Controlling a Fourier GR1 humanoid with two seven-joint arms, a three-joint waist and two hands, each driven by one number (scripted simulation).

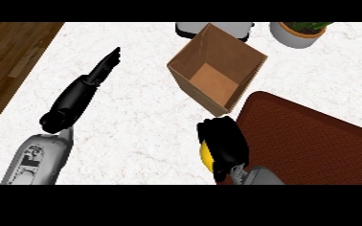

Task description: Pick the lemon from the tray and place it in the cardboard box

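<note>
My right hand [225, 142] is curled round the yellow lemon [203, 156], of which only a sliver shows at the hand's left side. It hangs beside the left edge of the dark red tray [304, 134], just below the near corner of the open cardboard box [218, 67]. The box's inside shows nothing in it. At the left, my left hand [90, 84] lies over the white counter with its fingers straight, pointing up and to the right, apart from the box.
A white pot with a green plant [300, 31] stands at the back right. A grey and white appliance [216, 28] sits behind the box. The counter's left edge meets a wooden floor [21, 52].
</note>
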